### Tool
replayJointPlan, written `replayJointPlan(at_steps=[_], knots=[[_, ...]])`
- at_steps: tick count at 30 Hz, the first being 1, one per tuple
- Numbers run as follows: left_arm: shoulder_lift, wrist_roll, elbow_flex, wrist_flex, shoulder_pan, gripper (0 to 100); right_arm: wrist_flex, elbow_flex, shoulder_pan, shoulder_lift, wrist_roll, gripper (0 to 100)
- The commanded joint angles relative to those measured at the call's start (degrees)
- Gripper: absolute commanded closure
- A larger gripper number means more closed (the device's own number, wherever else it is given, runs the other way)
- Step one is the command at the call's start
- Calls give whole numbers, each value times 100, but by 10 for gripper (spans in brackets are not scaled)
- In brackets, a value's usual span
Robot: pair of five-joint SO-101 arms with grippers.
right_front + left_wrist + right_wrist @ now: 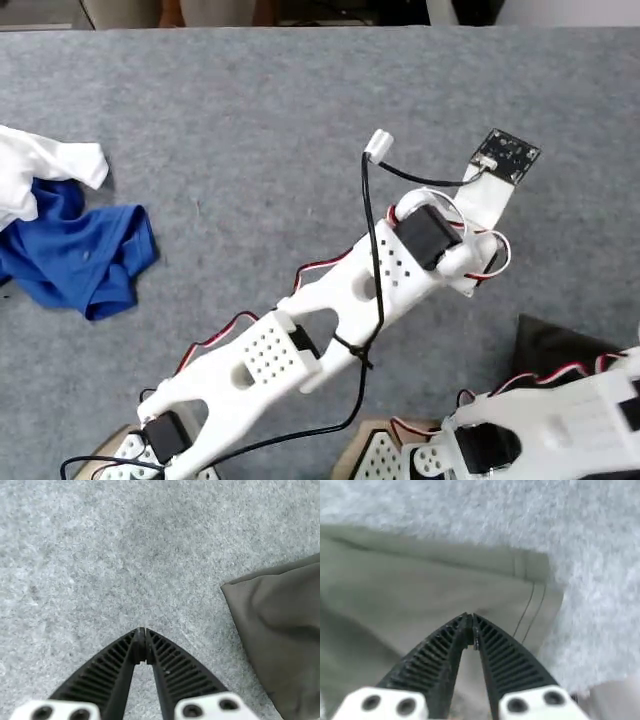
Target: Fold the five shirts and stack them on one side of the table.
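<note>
A dark olive shirt (558, 345) lies at the table's right side, partly under my right arm (560, 420). My right gripper (469, 630) is shut, its tips just over the olive shirt (420, 585) near a hemmed edge; I see no cloth pinched between them. My left arm (400, 265) stretches across the middle of the table. My left gripper (141, 645) is shut above bare grey tabletop (125, 545), with a corner of the olive shirt (280, 625) beside it. A crumpled blue shirt (80, 255) and a white shirt (40, 165) lie at the left edge, the white one overlapping the blue.
The grey felt table (250, 110) is open at the back and in the middle. A cable (368, 230) runs along the left arm. The arm bases stand at the front edge.
</note>
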State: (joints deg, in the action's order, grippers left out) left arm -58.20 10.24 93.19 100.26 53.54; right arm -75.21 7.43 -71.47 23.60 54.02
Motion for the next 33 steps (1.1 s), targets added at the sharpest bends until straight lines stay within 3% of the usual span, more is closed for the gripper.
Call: replayJointPlan(at_steps=[1, 9, 17, 22, 27, 33], knots=[[374, -62, 97, 70, -53, 981, 88, 998, -75, 892, -79, 993], [330, -290, 88, 62, -53, 981, 18, 3389, 338, 2791, -79, 993], [321, -290, 79, 62, -53, 981, -1600, 5429, 1121, 3090, -79, 993], [365, -290, 79, 62, -281, 981, -2690, 6932, 1147, 3099, -26, 993], [382, -334, 132, 62, -1064, 979, -2716, 7398, 848, 2826, 70, 992], [382, -782, 88, 70, -2796, 926, -2716, 6422, 576, 1701, 123, 992]])
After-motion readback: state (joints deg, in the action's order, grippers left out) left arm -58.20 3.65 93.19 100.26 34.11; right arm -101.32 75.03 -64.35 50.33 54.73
